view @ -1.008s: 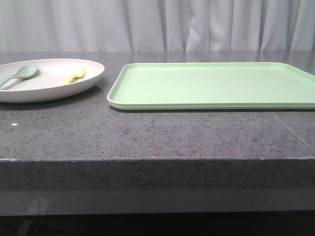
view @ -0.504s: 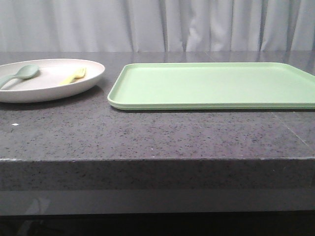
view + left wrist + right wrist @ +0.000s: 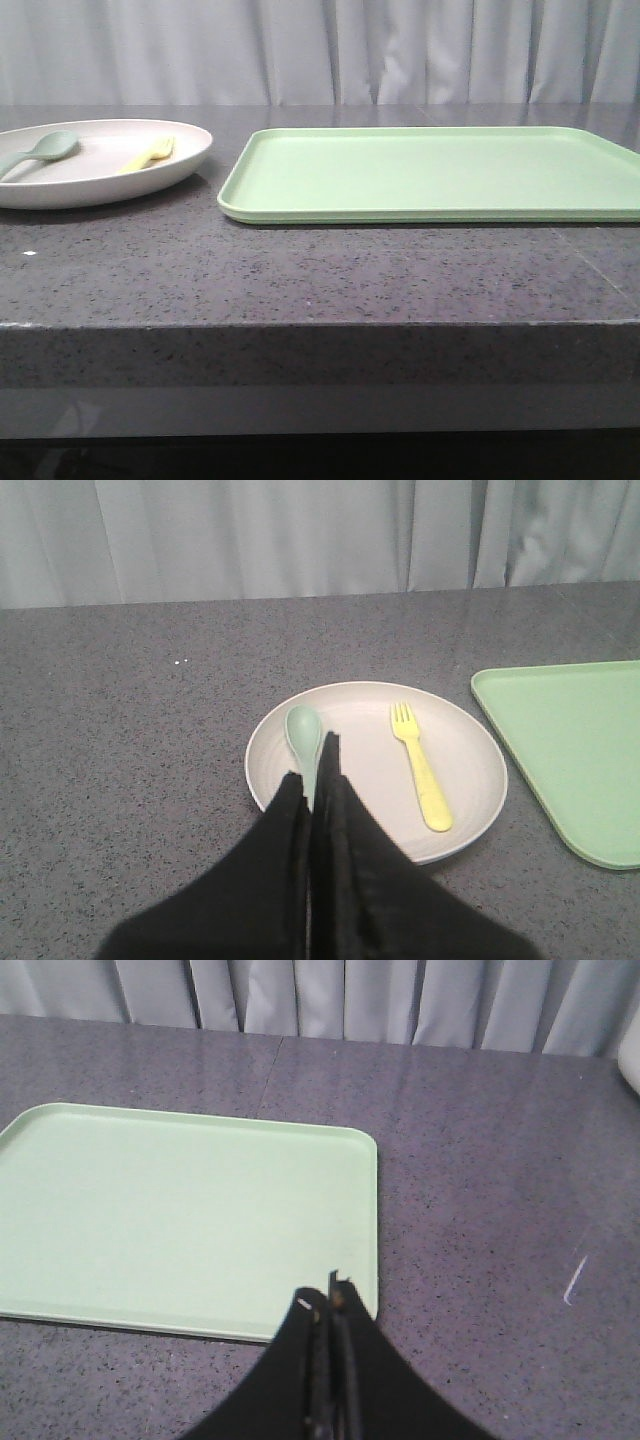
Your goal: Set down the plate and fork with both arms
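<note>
The cream-white plate (image 3: 95, 178) sits at the table's left; it also shows in the left wrist view (image 3: 370, 780). The pale-yellow fork (image 3: 150, 155) lies in it, right of middle, and shows whole in the left wrist view (image 3: 421, 767). My left gripper (image 3: 315, 768) is shut and empty, held above the plate's near side, over a spoon's handle. My right gripper (image 3: 326, 1296) is shut and empty, above a corner of the green tray. Neither gripper shows in the front view.
A grey-green spoon (image 3: 42, 151) lies in the plate's left part (image 3: 303, 732). A flat light-green tray (image 3: 430, 172) lies right of the plate (image 3: 570, 750) (image 3: 180, 1210). The dark stone table (image 3: 300, 280) ends at a front edge. A curtain hangs behind.
</note>
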### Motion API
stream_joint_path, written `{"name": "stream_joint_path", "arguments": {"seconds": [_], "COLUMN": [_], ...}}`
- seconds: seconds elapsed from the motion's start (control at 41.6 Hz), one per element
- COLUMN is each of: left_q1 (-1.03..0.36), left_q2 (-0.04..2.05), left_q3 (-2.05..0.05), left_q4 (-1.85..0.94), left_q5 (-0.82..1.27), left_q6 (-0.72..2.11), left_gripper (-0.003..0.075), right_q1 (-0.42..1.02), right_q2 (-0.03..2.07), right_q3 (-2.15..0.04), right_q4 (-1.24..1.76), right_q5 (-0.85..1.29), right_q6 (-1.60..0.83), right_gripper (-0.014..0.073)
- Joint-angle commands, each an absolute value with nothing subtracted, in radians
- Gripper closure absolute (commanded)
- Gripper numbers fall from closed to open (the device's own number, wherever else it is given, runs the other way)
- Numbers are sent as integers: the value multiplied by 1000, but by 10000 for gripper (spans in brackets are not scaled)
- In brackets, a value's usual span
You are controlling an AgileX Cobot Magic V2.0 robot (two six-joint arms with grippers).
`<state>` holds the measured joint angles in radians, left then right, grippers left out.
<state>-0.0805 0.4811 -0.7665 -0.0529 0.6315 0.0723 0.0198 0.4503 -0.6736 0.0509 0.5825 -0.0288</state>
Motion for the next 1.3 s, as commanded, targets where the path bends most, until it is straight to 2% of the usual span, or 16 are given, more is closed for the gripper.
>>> {"name": "stream_joint_path", "arguments": {"seconds": [0.0,0.24,0.312,0.36,0.384,0.504,0.528,0.6,1.104,1.273], "left_q1": [-81,-81,-81,-81,-81,-81,-81,-81,-81,-81], "left_q2": [499,499,499,499,499,499,499,499,509,596], "left_q3": [-802,-802,-802,-802,-802,-802,-802,-802,-793,-853], "left_q4": [-56,-56,-56,-56,-53,-29,-29,-29,-100,-63], "left_q5": [562,560,555,551,551,547,547,547,553,663], "left_q6": [61,61,61,61,61,61,61,61,61,61], "left_gripper": [741,739,712,646,604,274,216,138,134,134], "right_q1": [14,14,14,14,14,14,14,14,14,14], "right_q2": [465,465,465,465,465,465,465,465,465,465], "right_q3": [-703,-703,-703,-703,-703,-703,-703,-703,-703,-703], "right_q4": [39,40,40,38,32,16,17,17,17,17], "right_q5": [516,527,527,521,518,514,515,515,515,516], "right_q6": [-34,-34,-34,-34,-34,-34,-34,-34,-34,-34], "right_gripper": [660,660,618,522,444,129,84,26,21,21]}}
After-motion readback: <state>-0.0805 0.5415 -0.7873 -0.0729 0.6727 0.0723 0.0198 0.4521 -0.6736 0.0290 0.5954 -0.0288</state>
